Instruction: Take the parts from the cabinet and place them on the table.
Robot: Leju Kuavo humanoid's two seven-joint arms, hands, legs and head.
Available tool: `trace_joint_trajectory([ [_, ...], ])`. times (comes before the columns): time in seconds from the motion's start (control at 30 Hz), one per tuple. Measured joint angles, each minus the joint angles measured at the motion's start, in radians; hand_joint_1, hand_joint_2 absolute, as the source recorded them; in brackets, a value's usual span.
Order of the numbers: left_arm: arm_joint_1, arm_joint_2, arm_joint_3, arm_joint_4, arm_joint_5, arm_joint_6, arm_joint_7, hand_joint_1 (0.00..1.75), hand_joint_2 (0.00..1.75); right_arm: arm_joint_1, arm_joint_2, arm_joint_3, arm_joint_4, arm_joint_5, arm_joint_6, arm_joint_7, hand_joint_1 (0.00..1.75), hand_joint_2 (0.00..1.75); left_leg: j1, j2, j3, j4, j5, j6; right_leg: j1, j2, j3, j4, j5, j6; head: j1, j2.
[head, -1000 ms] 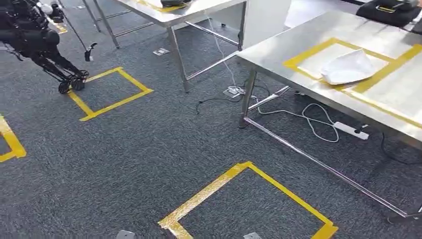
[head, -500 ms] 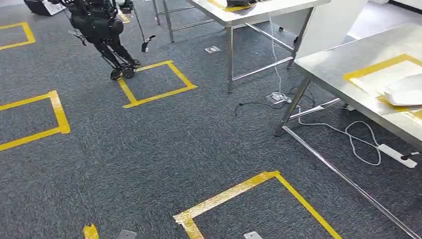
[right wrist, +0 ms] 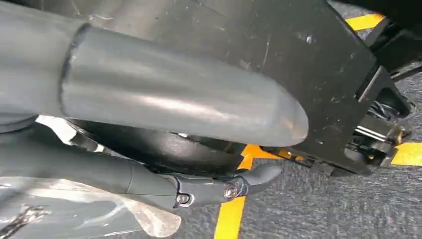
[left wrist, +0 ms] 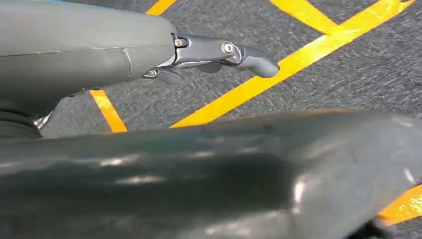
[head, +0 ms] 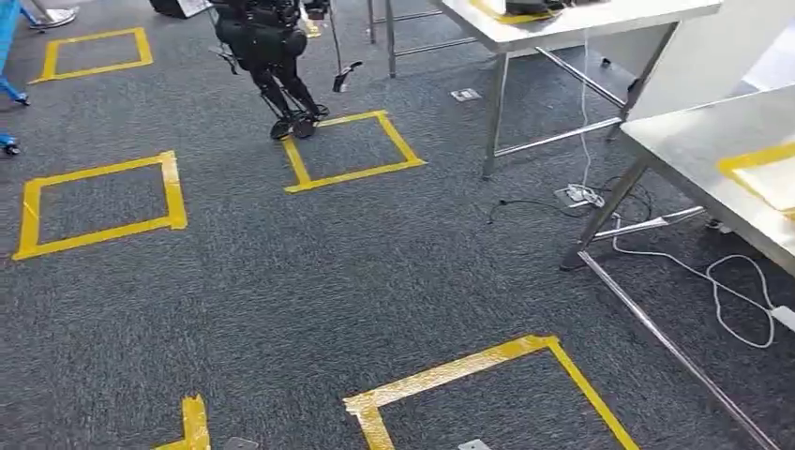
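The steel table with yellow tape marks stands at the right edge of the head view; no part lies on the stretch of it that I see. My left hand hangs over the carpet, fingers stretched out, holding nothing. My right hand hangs beside my dark body, its thumb and a finger straight, with nothing gripped. The cabinet is out of sight.
Grey carpet carries yellow tape squares. A black robot on two legs stands at the back. A second steel table is behind. White cables lie under the near table.
The camera has swung left: the near table and the white part on it slid off toward the right edge, and the black robot slid to the right and more tape squares came into the picture.
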Motion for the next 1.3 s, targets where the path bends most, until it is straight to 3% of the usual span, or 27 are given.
trace_joint_trajectory([
  [0.03,-0.003,0.000,0.000,0.000,0.000,0.000,0.000,0.00,0.00,0.000,0.000,0.000,0.000,0.001,0.000,0.000,0.00,0.00,-0.014,0.028,0.008,-0.016,-0.011,0.004,0.009,-0.011,-0.008,0.003,-0.005,0.007,-0.002,0.000],
  [0.13,-0.002,0.000,0.000,0.000,-0.001,0.000,0.000,0.00,0.00,-0.001,0.000,0.000,0.000,0.004,0.000,0.004,0.00,0.00,-0.015,-0.009,0.001,-0.022,-0.014,0.012,0.009,-0.048,0.007,-0.005,-0.007,0.015,0.000,0.000],
  [0.17,0.000,-0.001,0.000,0.000,-0.001,0.000,0.001,0.00,0.00,-0.002,0.000,0.000,0.000,0.004,0.000,0.005,0.00,0.00,-0.008,-0.023,0.008,-0.034,-0.008,0.020,0.011,-0.056,0.011,-0.005,-0.014,0.022,0.000,0.000],
  [0.23,0.001,-0.002,0.000,0.000,-0.001,0.001,0.002,0.00,0.00,-0.004,-0.001,0.000,0.000,0.006,0.000,0.003,0.00,0.00,0.000,-0.042,0.011,-0.042,-0.003,0.029,0.004,0.045,-0.022,0.058,-0.056,0.028,0.008,0.000],
  [0.27,-0.004,-0.003,0.000,0.000,-0.002,0.001,0.002,0.00,0.00,-0.004,-0.001,0.000,0.000,0.006,0.000,0.003,0.00,0.00,0.000,-0.056,0.009,-0.042,-0.002,0.033,0.002,0.069,-0.065,0.142,-0.094,0.030,0.011,0.000],
  [0.33,-0.006,-0.005,-0.001,0.000,-0.002,0.001,0.002,0.00,0.00,-0.004,-0.001,0.000,0.000,0.006,0.001,0.003,0.00,0.00,0.000,-0.085,0.010,-0.041,-0.003,0.034,0.001,0.084,-0.145,0.289,-0.140,0.034,0.010,0.000],
  [0.37,-0.006,-0.004,-0.001,0.000,-0.002,0.001,0.002,0.00,0.00,-0.005,-0.001,0.000,0.000,0.006,0.001,0.003,0.00,0.00,0.000,-0.099,0.011,-0.041,-0.003,0.034,0.001,0.085,-0.163,0.309,-0.130,0.035,0.012,0.000],
  [0.4,-0.004,-0.004,-0.001,0.000,-0.002,0.001,0.002,0.00,0.00,-0.006,-0.001,0.000,0.000,0.006,0.001,0.003,0.00,0.00,0.001,-0.113,0.013,-0.041,-0.003,0.034,0.000,0.086,-0.159,0.283,-0.098,0.035,0.011,0.000],
  [0.47,-0.003,-0.005,-0.001,0.000,-0.002,0.000,0.001,0.00,0.00,-0.009,-0.001,0.000,0.000,0.007,0.001,0.004,0.00,0.00,0.003,-0.146,0.016,-0.036,-0.005,0.031,-0.006,0.104,-0.098,0.128,0.006,0.037,0.011,0.000],
  [0.5,-0.003,-0.005,-0.001,0.000,-0.002,-0.002,0.000,0.00,0.00,-0.007,-0.001,0.000,0.000,0.007,0.002,0.006,0.00,0.00,0.004,-0.159,0.014,-0.033,-0.007,0.027,-0.013,0.144,-0.067,0.049,0.038,0.039,0.013,0.000],
  [0.53,-0.006,-0.005,-0.001,0.000,-0.002,-0.002,-0.001,0.00,0.00,-0.005,0.000,0.000,0.001,0.007,0.003,0.006,0.00,0.00,-0.001,-0.171,0.007,-0.023,-0.008,0.019,-0.015,0.175,-0.057,0.029,0.023,0.039,0.012,0.000],
  [0.67,0.004,-0.004,-0.001,0.001,-0.002,-0.003,-0.003,0.00,0.00,-0.008,0.000,0.000,0.001,0.009,0.004,0.006,0.00,0.00,0.005,-0.211,-0.007,-0.024,0.003,-0.001,-0.014,0.141,-0.044,0.018,0.025,0.016,0.010,0.000],
  [0.7,0.005,-0.004,-0.001,0.001,-0.002,-0.003,-0.003,0.00,0.00,-0.008,0.002,0.000,0.001,0.009,0.004,0.006,0.00,0.00,0.004,-0.175,-0.011,-0.010,-0.011,-0.004,-0.016,0.126,-0.041,0.015,0.028,0.009,0.010,0.000],
  [0.73,0.004,-0.005,-0.001,0.001,-0.002,-0.003,-0.003,0.00,0.00,-0.008,0.002,0.000,0.001,0.009,0.003,0.006,0.00,0.00,0.001,-0.128,-0.027,0.026,-0.037,-0.010,-0.015,0.115,-0.040,0.015,0.026,0.002,0.000,0.000],
  [0.77,-0.001,-0.005,-0.001,0.001,-0.002,-0.003,-0.004,0.00,0.00,-0.005,0.002,0.000,0.001,0.009,0.003,0.006,0.00,0.00,0.003,-0.104,-0.058,0.095,-0.074,-0.016,-0.012,0.098,-0.040,0.015,0.025,-0.003,0.000,0.000],
  [0.83,-0.004,-0.005,-0.001,0.001,-0.003,-0.003,-0.004,0.00,0.00,-0.001,0.002,0.000,0.001,0.009,0.003,0.007,0.00,0.00,0.009,-0.084,-0.127,0.246,-0.137,-0.022,-0.007,0.064,-0.039,0.015,0.022,-0.008,0.000,0.000],
  [0.87,-0.002,-0.005,-0.001,0.001,-0.003,-0.003,-0.004,0.00,0.00,-0.002,0.002,0.000,0.001,0.009,0.002,0.008,0.00,0.00,0.012,-0.081,-0.141,0.279,-0.140,-0.024,-0.006,0.051,-0.038,0.015,0.020,-0.009,0.000,0.000],
  [0.9,0.001,-0.005,-0.001,0.001,-0.003,-0.003,-0.004,0.00,0.00,-0.002,0.002,0.000,0.002,0.009,0.002,0.008,0.00,0.00,0.013,-0.079,-0.132,0.264,-0.119,-0.023,-0.005,0.038,-0.036,0.015,0.018,-0.008,0.000,0.000],
  [0.97,0.002,-0.004,-0.001,0.001,-0.003,-0.003,-0.004,0.00,0.00,-0.002,0.002,0.000,0.002,0.009,0.002,0.009,0.00,0.00,0.012,-0.065,-0.061,0.124,-0.037,-0.018,-0.004,0.015,-0.028,0.015,0.012,-0.007,0.000,0.000],
  [1.0,0.001,-0.004,-0.001,0.001,-0.003,-0.003,-0.004,0.00,0.00,-0.002,0.002,0.000,0.002,0.009,0.001,0.009,0.00,0.00,0.009,-0.032,-0.014,0.036,0.000,-0.012,-0.003,0.005,-0.023,0.015,0.008,-0.004,-0.001,0.000],
  [1.03,-0.002,-0.004,-0.001,0.001,-0.003,-0.003,-0.003,0.00,0.00,-0.001,0.002,0.000,0.002,0.009,0.001,0.009,0.00,0.00,-0.004,0.026,0.006,0.000,-0.021,-0.008,-0.001,-0.004,-0.021,0.014,0.005,-0.001,0.000,0.000],
  [1.07,-0.005,-0.005,-0.001,0.001,-0.003,-0.002,-0.003,0.00,0.00,-0.001,0.002,0.000,0.002,0.009,0.001,0.009,0.00,0.00,-0.011,0.028,0.006,-0.019,-0.018,0.001,0.007,-0.014,-0.021,0.018,0.000,0.007,-0.003,0.000],
  [1.17,-0.001,-0.005,-0.001,0.001,-0.003,-0.002,0.002,0.00,0.00,-0.003,0.002,0.000,0.002,0.010,-0.002,0.010,0.00,0.00,-0.011,-0.009,0.000,-0.021,-0.018,0.012,0.009,-0.052,-0.008,0.008,-0.004,0.017,0.002,0.000],
  [1.2,0.001,-0.005,-0.001,0.001,-0.004,-0.001,0.002,0.00,0.00,-0.003,0.002,0.000,0.002,0.010,-0.003,0.011,0.00,0.00,0.001,-0.023,0.010,-0.031,-0.011,0.020,0.005,-0.039,-0.018,0.012,-0.016,0.025,0.002,0.000],
  [1.23,0.002,-0.005,-0.001,0.001,-0.004,0.000,0.002,0.00,0.00,-0.003,0.001,0.000,0.002,0.010,-0.003,0.008,0.00,0.00,0.002,-0.032,0.010,-0.033,-0.010,0.024,0.004,0.019,-0.023,0.038,-0.033,0.028,0.009,0.000],
  [1.27,-0.002,-0.005,-0.001,0.001,-0.004,0.001,0.003,0.00,0.00,-0.004,0.001,0.000,0.002,0.010,-0.002,0.007,0.00,0.00,0.003,-0.046,0.008,-0.033,-0.009,0.029,0.001,0.059,-0.055,0.106,-0.070,0.029,0.012,0.000],
  [1.3,-0.005,-0.007,-0.001,0.001,-0.004,0.000,0.003,0.00,0.00,-0.004,0.001,0.000,0.002,0.009,-0.002,0.007,0.00,0.00,0.003,-0.061,0.009,-0.033,-0.009,0.032,0.000,0.076,-0.095,0.189,-0.105,0.032,0.014,0.000],
])
